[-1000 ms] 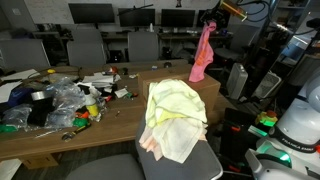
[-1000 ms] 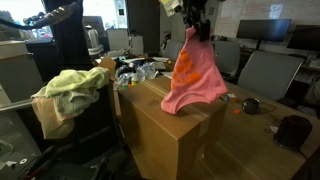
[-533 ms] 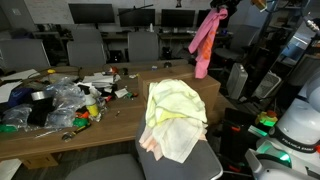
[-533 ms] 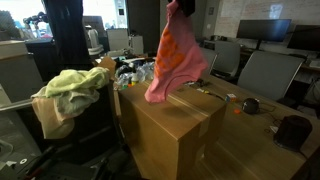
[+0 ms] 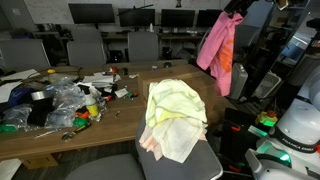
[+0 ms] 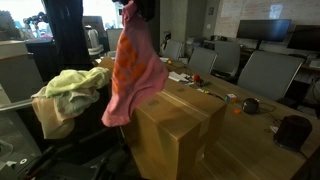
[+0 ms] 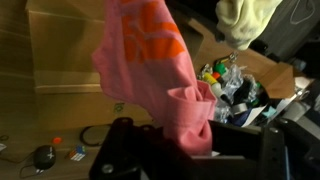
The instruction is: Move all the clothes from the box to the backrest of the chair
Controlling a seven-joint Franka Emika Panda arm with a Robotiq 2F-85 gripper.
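Observation:
My gripper point(image 7: 190, 140) is shut on a pink cloth point(image 5: 220, 50) with an orange print and holds it high in the air. The cloth also hangs in an exterior view point(image 6: 132, 65) and in the wrist view point(image 7: 150, 60). It dangles between the cardboard box point(image 6: 180, 125) and the chair. A yellow-green cloth point(image 5: 175, 115) is draped over the chair's backrest point(image 6: 65, 95) in both exterior views. The box's inside is hidden.
The wooden table point(image 5: 120, 105) carries a pile of clutter point(image 5: 55, 100) of plastic bags and small items. Office chairs point(image 5: 85, 45) and monitors point(image 5: 90, 12) stand behind. A white robot base point(image 5: 295, 125) is at the edge. A black device point(image 6: 250, 104) lies on the table.
The gripper has carried the pink cloth up and away from over the box toward the chair with the yellow-green cloth. The cloth swings as it moves.

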